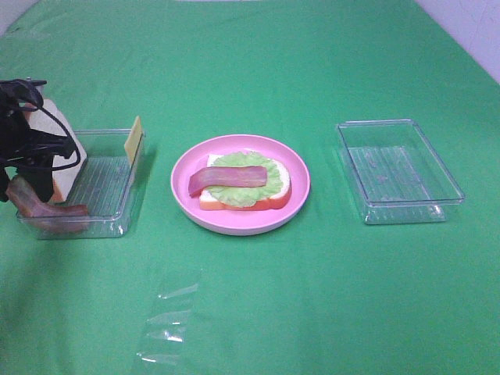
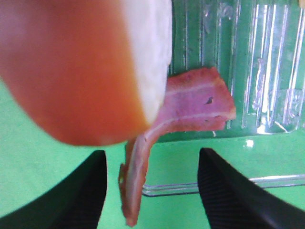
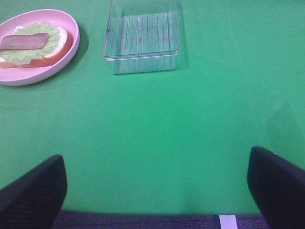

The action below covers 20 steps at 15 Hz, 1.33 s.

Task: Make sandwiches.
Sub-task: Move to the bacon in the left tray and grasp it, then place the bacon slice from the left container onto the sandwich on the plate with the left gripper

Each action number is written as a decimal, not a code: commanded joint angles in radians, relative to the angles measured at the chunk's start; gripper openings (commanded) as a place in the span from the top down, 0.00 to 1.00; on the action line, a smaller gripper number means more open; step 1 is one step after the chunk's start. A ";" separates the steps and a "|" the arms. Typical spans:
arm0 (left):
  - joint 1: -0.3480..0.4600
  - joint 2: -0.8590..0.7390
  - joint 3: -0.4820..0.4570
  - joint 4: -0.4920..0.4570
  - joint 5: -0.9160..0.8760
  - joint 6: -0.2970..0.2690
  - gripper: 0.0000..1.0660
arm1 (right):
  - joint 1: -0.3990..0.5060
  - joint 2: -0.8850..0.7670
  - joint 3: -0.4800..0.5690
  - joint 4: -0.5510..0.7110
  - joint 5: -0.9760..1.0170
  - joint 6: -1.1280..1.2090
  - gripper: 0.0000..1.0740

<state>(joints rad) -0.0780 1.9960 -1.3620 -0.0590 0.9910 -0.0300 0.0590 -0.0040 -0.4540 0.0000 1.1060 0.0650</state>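
Bacon strip (image 2: pixel 195 100) lies over the rim of the tray (image 1: pixel 105 187) at the far left of the frame, between the spread jaws of the left gripper (image 2: pixel 152 160), not pinched. Bread slice (image 1: pixel 72 160) and cheese square (image 1: pixel 134 139) lean at this tray's sides. Pink plate (image 1: pixel 234 225) in the centre carries second bread slice (image 1: pixel 209 201), lettuce (image 1: pixel 246 191), second bacon strip (image 1: pixel 226 178). Right gripper (image 3: pixel 156 160) is released, empty.

A robot test lab, by the look of it: a bench (image 1: pixel 312 312) covered in plain green cloth (image 1: pixel 258 70), with a pale bare wall (image 1: pixel 478 23) at the upper right of the frame. The props are staged in a row: a left tray (image 1: pixel 105 183) of clear plastic, a pink plate (image 1: pixel 234 226) carrying a toy bacon strip (image 1: pixel 228 179), and a right tray (image 1: pixel 398 168) to match.
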 commanded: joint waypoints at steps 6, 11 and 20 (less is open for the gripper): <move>-0.003 -0.001 -0.004 -0.007 0.000 0.005 0.87 | -0.006 -0.027 0.001 0.000 -0.006 -0.007 0.09; -0.003 -0.003 -0.004 -0.007 -0.005 0.006 1.00 | -0.006 -0.027 0.001 0.000 -0.006 -0.007 0.09; -0.003 -0.160 -0.004 -0.012 0.036 0.008 1.00 | -0.006 -0.027 0.001 0.000 -0.006 -0.007 0.09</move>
<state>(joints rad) -0.0780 1.8180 -1.3620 -0.0720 1.0250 -0.0180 0.0590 -0.0040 -0.4540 0.0000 1.1060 0.0650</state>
